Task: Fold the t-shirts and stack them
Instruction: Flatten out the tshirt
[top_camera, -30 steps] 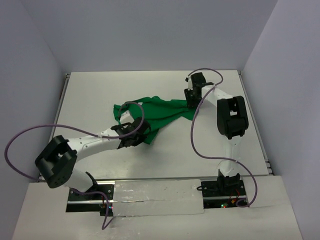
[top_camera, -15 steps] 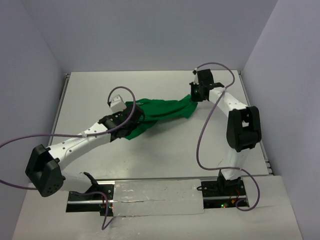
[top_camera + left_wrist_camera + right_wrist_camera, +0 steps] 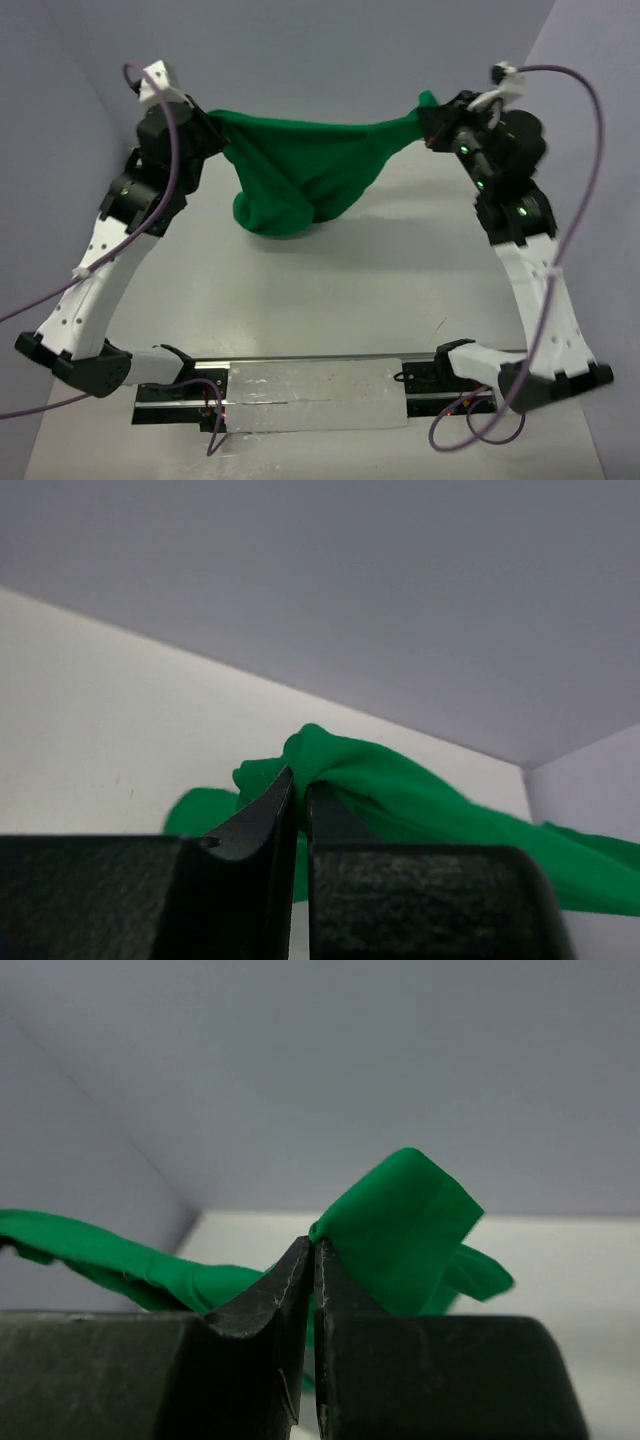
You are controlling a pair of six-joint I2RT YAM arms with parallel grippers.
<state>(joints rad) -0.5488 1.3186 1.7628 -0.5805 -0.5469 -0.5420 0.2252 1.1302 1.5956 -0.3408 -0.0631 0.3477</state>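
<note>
One table point(image 3: 300, 300) lies below the green t-shirt point(image 3: 310, 160), which is held in the air over the far half, long axis running left to right, middle sagging down. The left gripper point(image 3: 208, 126) is clamped on its left end and the right gripper point(image 3: 432, 128) on its right end.

Left arm point(image 3: 100, 270) and right arm point(image 3: 545, 290): white link shells, black joint housings, green indicator lights. Purple cables point(image 3: 592, 150) loop towards black base plates point(image 3: 170, 400). Left tool point(image 3: 297, 780) and right tool point(image 3: 312, 1247): black fingers.

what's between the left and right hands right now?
The green t-shirt, pinched by left hand and right hand, sagging mid-span; top view shows it.
</note>
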